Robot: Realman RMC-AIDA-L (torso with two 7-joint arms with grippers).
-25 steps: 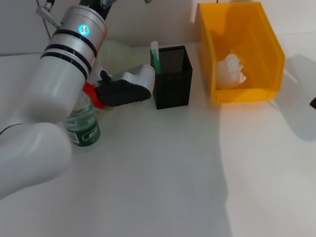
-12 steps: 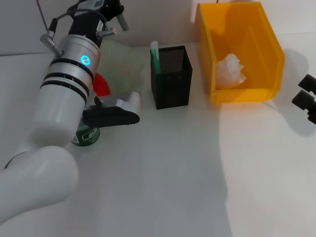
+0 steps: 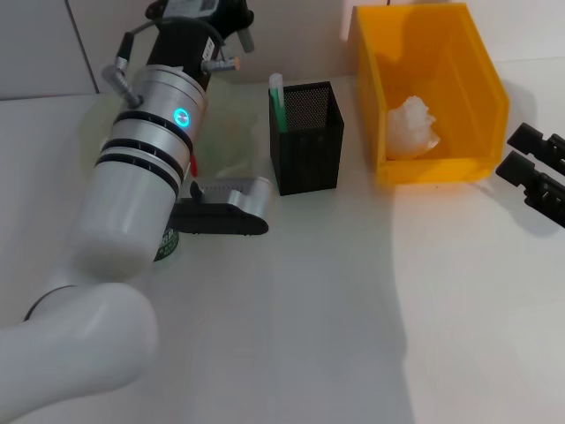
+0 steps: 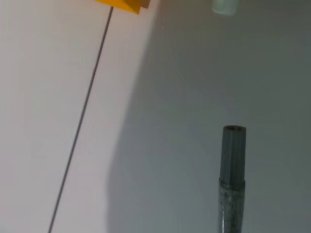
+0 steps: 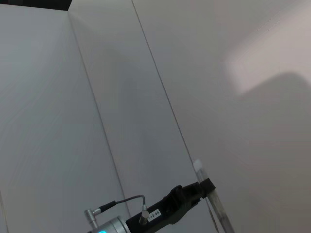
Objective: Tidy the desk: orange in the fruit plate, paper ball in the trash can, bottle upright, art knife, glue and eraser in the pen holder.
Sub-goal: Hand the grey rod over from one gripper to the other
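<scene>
Head view: we are lowering the left gripper (image 3: 231, 16) beside the pen holder (image 3: 306, 137).
Grip: closed on a grey pen-like stick.
Right gripper (image 3: 536, 172): entering, fingers parted, empty.

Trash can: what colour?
Orange-yellow. The trash can shows best in the head view, with the white paper ball inside.

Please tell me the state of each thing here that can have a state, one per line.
Paper ball: lying in the trash can.
Pen holder: upright, a green-white stick inside.
Bottle: mostly hidden by the left arm, pose unclear.
Right gripper: open, empty, at the desk's right edge.
Left gripper: held high near the wall.
</scene>
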